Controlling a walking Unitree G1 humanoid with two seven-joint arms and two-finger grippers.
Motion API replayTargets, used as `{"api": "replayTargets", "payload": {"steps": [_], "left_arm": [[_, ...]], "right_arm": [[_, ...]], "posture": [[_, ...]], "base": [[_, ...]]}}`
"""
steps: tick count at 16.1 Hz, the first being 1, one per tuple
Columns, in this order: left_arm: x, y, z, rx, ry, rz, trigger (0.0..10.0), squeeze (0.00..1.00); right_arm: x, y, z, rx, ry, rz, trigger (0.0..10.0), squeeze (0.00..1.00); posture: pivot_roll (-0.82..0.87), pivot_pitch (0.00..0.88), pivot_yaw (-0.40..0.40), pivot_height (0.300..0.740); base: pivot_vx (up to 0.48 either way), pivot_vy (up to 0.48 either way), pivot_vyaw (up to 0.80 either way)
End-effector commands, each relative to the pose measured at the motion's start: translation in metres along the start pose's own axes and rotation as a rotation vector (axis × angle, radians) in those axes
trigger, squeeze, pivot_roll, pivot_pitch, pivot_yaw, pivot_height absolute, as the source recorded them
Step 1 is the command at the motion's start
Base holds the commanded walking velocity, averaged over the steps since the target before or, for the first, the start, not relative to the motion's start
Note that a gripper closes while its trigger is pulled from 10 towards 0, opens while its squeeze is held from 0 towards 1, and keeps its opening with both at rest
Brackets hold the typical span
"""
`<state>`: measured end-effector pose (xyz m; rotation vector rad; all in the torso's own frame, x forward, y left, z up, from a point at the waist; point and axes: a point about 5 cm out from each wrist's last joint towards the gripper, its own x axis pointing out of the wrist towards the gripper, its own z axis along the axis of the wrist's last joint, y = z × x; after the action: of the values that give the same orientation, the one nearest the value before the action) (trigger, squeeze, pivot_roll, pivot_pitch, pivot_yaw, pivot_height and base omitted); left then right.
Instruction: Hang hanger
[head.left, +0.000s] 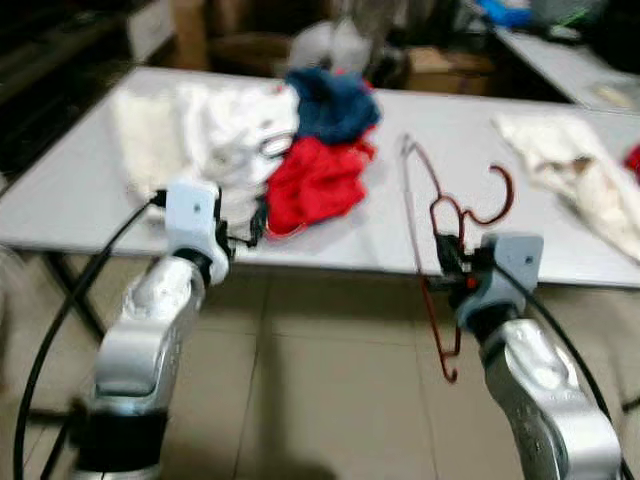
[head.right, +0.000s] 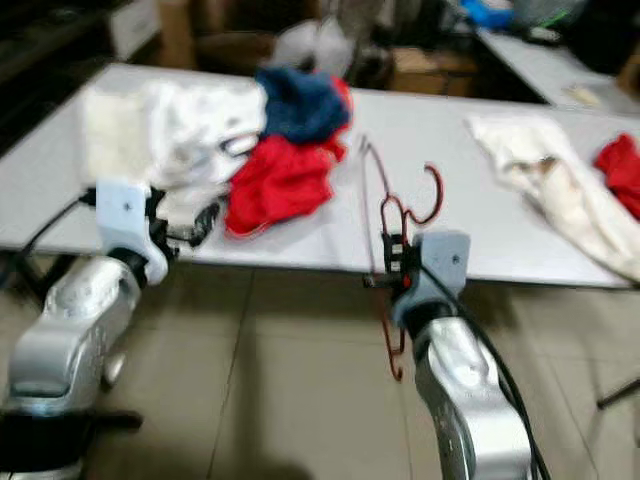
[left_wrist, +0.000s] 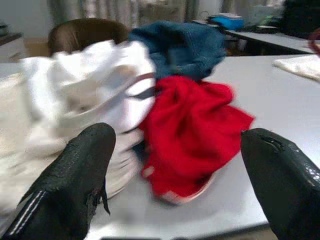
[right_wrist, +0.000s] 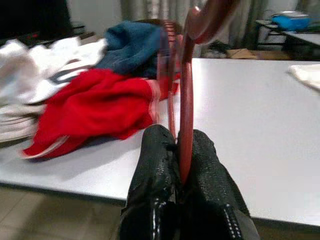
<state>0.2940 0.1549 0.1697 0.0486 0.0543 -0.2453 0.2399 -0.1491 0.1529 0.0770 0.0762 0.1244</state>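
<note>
Right gripper (right_wrist: 181, 165) clamped thin on red hanger (head.left: 440, 215) — could twist, snag tabletop (head.left: 400, 130) edge; left gripper (left_wrist: 175, 165) fingers apart.

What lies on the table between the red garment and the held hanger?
Nothing: the table is bare grey between the red garment and the hanger clamped in the right gripper, as the left eye view shows.

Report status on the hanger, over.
Right gripper shut on red hanger at table edge. Left gripper open, facing clothes pile. No rail in view.
</note>
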Motion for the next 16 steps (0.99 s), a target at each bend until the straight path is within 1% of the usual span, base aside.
{"api": "replayTargets", "payload": {"steps": [1,6,9,13,14,15,16], "left_arm": [[0.0028,-0.0097,0.0036,0.000,-0.014,-0.037,10.0,1.00],[0.0016,-0.0088,0.0031,-0.007,-0.016,-0.025,10.0,1.00],[0.0039,-0.0078,0.0008,-0.012,-0.015,-0.012,10.0,1.00],[0.0086,-0.0042,0.0042,-0.010,-0.033,0.004,10.0,1.00],[0.0083,-0.0040,0.0053,-0.013,-0.045,0.006,10.0,1.00],[0.0076,-0.0033,0.0082,-0.022,-0.079,0.014,10.0,1.00],[0.0073,-0.0027,0.0100,-0.028,-0.099,0.020,10.0,1.00]], "right_arm": [[-0.0020,-0.0086,0.0044,-0.015,-0.016,-0.032,10.0,0.00],[-0.0055,-0.0118,0.0022,0.002,-0.005,-0.047,10.0,0.00],[-0.0043,-0.0139,0.0049,-0.007,-0.011,-0.053,10.0,0.00],[-0.0060,-0.0161,0.0040,-0.008,-0.014,-0.068,10.0,0.00],[-0.0062,-0.0167,0.0038,-0.008,-0.014,-0.071,10.0,0.00],[-0.0060,-0.0169,0.0037,-0.008,-0.014,-0.073,10.0,0.00],[-0.0058,-0.0170,0.0037,-0.008,-0.014,-0.073,10.0,0.00]], "posture": [[-0.03,0.020,-0.033,0.740],[-0.04,0.028,-0.045,0.740],[-0.05,0.019,-0.035,0.740],[-0.06,0.009,-0.030,0.740],[-0.06,0.005,-0.030,0.740],[-0.06,0.002,-0.029,0.740],[-0.06,0.002,-0.029,0.740]], "base": [[0.382,0.000,0.00],[0.383,0.000,0.00],[0.384,0.000,0.00],[0.382,0.000,0.00],[0.364,0.000,0.00],[0.311,0.000,0.00],[0.000,0.000,0.00]]}}
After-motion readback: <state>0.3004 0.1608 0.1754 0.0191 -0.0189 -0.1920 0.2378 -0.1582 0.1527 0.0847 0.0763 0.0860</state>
